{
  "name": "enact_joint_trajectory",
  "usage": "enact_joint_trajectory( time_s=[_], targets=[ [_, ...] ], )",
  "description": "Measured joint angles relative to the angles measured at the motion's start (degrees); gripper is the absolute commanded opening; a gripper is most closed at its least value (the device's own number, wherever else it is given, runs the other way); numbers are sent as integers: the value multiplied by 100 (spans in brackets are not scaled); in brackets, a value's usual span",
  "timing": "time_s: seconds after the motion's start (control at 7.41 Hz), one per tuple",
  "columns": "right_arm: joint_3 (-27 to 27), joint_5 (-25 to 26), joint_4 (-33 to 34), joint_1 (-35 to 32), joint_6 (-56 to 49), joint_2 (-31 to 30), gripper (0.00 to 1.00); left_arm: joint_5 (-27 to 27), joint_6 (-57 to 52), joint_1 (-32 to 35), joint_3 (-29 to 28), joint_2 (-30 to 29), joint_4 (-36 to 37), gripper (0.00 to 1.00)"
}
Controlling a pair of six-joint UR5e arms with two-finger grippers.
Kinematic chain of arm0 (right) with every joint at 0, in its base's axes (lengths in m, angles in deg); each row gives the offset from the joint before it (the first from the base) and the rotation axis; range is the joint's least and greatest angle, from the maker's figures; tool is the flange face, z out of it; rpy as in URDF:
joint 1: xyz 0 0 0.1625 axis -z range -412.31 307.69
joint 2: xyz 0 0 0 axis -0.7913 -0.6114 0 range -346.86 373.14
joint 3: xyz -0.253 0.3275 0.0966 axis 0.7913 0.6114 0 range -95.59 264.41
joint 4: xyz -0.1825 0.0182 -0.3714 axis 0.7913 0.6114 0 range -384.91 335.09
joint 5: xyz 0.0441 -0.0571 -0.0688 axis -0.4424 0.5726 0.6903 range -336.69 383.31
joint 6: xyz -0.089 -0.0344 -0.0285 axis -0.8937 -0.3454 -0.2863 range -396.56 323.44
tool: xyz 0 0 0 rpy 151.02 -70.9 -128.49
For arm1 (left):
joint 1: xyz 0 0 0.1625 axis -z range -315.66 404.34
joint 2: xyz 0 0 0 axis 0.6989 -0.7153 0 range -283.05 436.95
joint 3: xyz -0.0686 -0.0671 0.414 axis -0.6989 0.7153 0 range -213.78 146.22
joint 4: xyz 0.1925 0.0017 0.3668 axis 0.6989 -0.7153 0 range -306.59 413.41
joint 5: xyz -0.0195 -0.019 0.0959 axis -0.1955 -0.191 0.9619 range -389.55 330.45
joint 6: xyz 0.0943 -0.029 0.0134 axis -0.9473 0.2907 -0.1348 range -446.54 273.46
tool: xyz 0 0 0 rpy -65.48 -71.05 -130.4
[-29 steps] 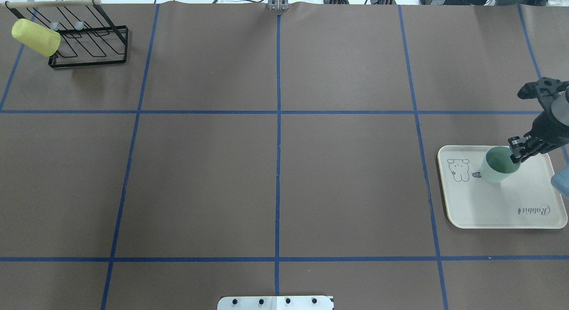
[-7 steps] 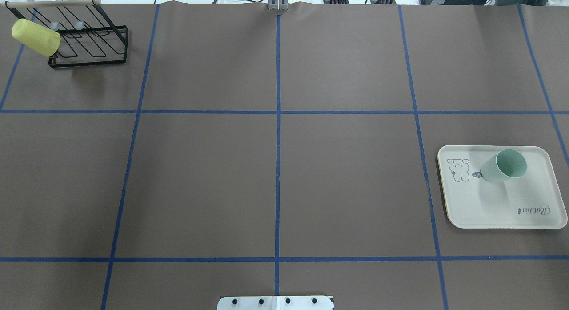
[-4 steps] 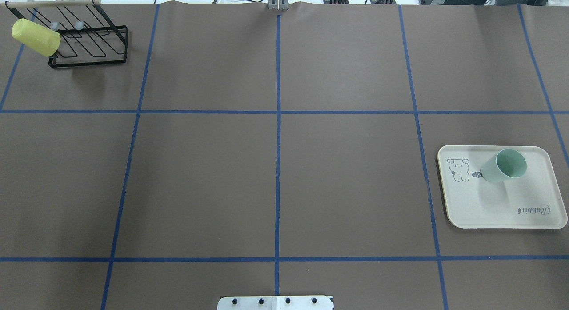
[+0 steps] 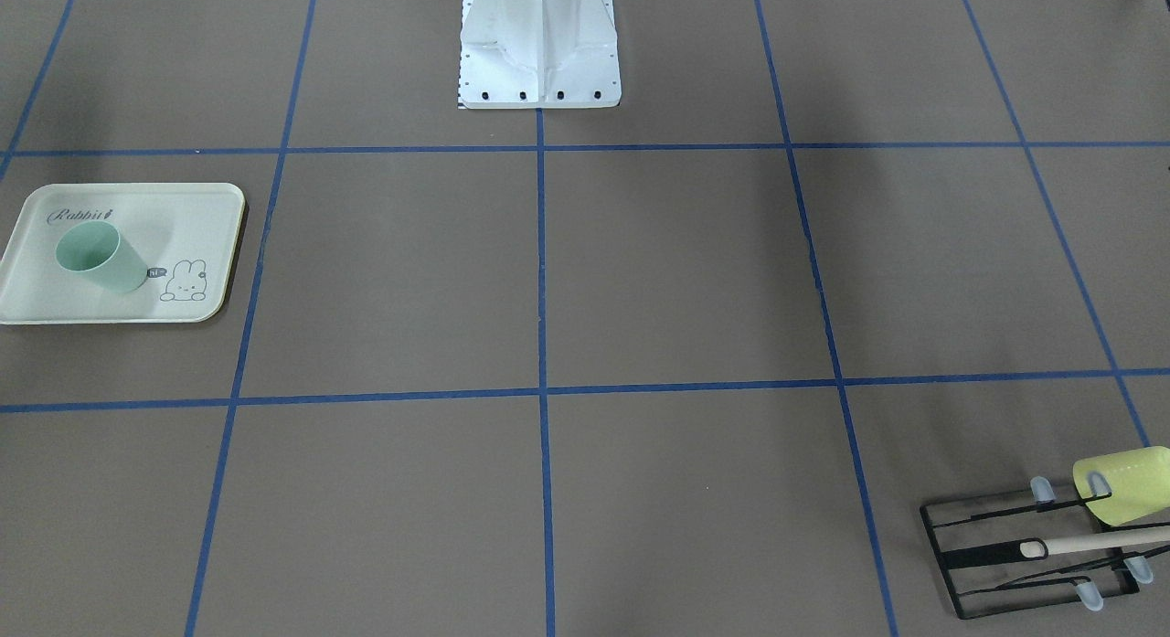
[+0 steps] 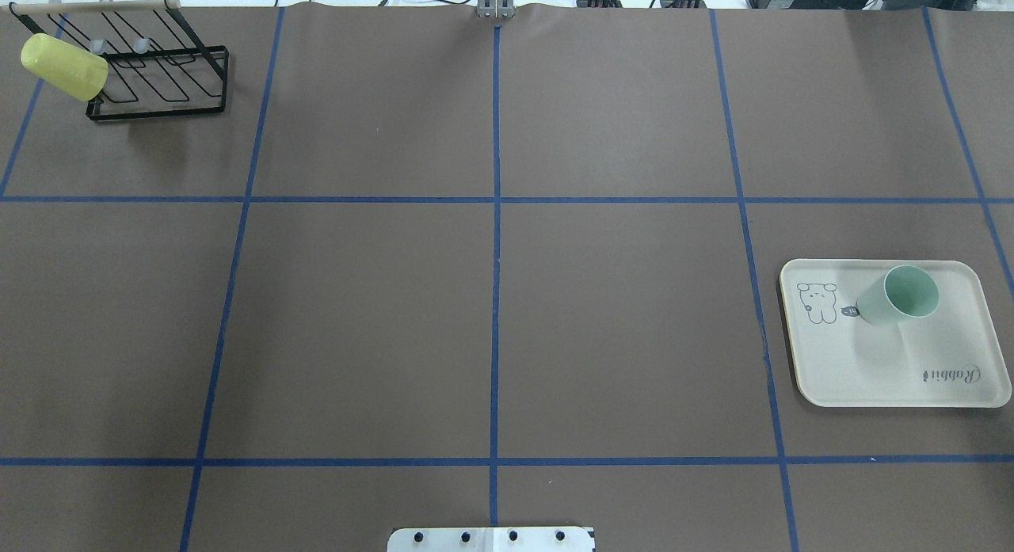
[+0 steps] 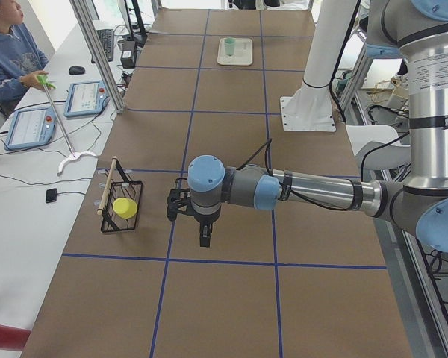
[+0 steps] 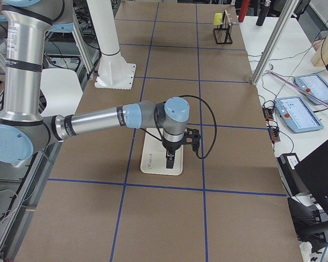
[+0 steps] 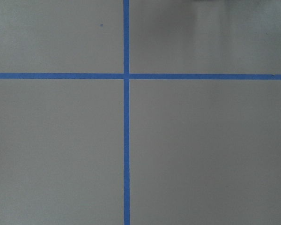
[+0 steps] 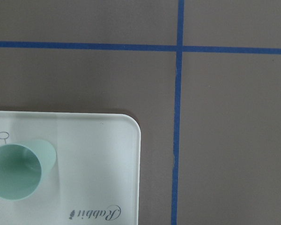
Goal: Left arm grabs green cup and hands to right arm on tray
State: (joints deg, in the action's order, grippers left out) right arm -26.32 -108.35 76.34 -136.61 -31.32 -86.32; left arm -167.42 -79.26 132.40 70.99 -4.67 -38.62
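Observation:
The green cup (image 5: 897, 295) stands upright and alone on the tray (image 5: 943, 338), beside the bunny drawing. It also shows in the front-facing view (image 4: 99, 258) on the tray (image 4: 183, 226) and in the right wrist view (image 9: 16, 171) on the tray (image 9: 98, 159). My right gripper (image 7: 171, 161) hangs above the tray (image 7: 153, 164) and shows only in the exterior right view; I cannot tell if it is open or shut. My left gripper (image 6: 202, 237) hangs above bare table, far from the cup (image 6: 229, 45); I cannot tell its state.
A yellow-green cup (image 5: 63, 66) hangs on a black wire rack (image 5: 158, 85) at the far left corner. The robot's white base (image 4: 539, 52) stands at the near middle edge. An operator (image 6: 7, 45) sits beyond the table's far side, near its right end.
3.9 s ago my right gripper was at the green cup's rim on the tray; it has since left the overhead view. The cup has not moved in the last second.

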Motion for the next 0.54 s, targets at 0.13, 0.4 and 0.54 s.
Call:
enact_joint_trajectory(
  time_s=[0.13, 0.4, 0.54],
  targets=[
    [58, -32, 2, -3, -23, -21, 100, 39, 11, 0, -2, 13, 0, 100],
    [138, -75, 6, -38, -38, -35, 100, 72, 24, -2, -22, 45, 1, 100],
    [180, -58, 3, -53, -42, -36, 100, 66, 25, -6, -40, 40, 1, 100]
  ],
)
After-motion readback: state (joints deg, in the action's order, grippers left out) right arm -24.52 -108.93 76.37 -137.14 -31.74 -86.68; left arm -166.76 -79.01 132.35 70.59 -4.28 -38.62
